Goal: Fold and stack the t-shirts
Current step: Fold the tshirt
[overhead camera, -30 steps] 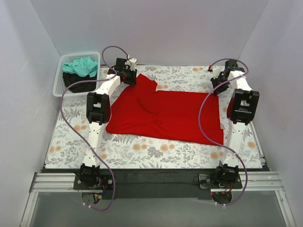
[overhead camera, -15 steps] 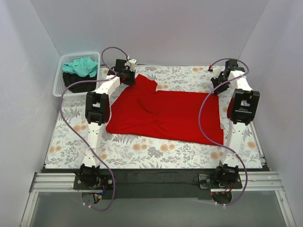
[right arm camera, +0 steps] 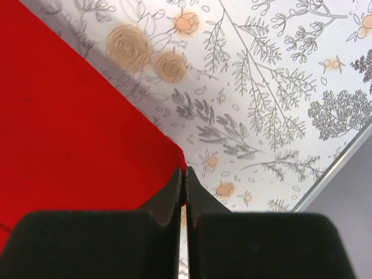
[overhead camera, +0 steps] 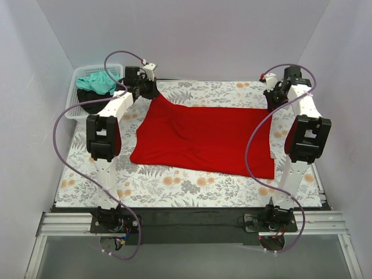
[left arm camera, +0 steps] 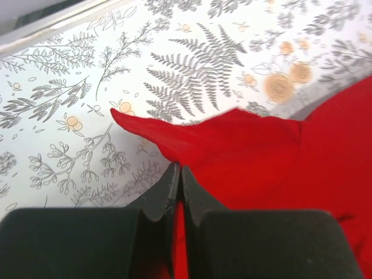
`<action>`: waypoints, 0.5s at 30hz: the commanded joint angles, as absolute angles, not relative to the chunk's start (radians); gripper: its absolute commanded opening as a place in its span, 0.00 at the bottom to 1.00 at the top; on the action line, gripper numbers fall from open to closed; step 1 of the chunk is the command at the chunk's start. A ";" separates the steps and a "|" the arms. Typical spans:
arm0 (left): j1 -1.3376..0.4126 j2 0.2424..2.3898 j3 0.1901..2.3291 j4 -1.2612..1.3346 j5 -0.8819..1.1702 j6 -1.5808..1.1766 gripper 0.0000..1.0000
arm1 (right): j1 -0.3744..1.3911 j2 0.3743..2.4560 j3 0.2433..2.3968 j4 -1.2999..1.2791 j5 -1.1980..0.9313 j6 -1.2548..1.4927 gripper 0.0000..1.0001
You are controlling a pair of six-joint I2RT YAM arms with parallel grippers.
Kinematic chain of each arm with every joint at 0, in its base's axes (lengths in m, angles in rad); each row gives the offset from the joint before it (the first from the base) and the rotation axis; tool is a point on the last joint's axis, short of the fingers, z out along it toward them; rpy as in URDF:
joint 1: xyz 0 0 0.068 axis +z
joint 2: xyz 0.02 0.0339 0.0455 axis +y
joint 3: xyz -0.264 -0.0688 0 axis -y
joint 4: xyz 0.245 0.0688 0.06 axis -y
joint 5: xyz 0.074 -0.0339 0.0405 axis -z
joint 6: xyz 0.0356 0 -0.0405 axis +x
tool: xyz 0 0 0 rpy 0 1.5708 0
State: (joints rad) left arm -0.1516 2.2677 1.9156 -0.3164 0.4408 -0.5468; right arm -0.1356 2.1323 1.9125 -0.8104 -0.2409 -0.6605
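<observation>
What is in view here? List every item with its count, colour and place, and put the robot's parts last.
red t-shirt: one, bright red, spread mid-table on the floral cloth.
teal-green t-shirt: one, teal-green, bunched on top in the basket.
black cloth: count unclear, black, under the teal-green t-shirt in the basket.
basket: one, white mesh, far left corner.
floral cloth: one, grey-and-orange print, covering the table.
cables: two, purple, looping along the arms.
left arm, right arm: white and black, based at the near edge.
left fingers: black, shut on the red t-shirt's far left corner.
right fingers: black, shut on its far right corner.
</observation>
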 commanded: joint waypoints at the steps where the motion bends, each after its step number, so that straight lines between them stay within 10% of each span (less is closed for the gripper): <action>1: -0.138 2.068 1.821 -0.256 0.508 -0.502 0.00 | -0.141 2.040 1.852 -0.819 -0.261 -0.703 0.01; 15: -0.110 1.694 1.349 -0.164 0.522 -0.450 0.00 | -0.147 1.833 1.617 -0.818 -0.267 -0.804 0.01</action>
State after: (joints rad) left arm -0.1184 1.8053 1.4063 -0.2142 0.5133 -0.4816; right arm -0.1413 1.8893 1.6478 -0.8135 -0.2501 -0.7624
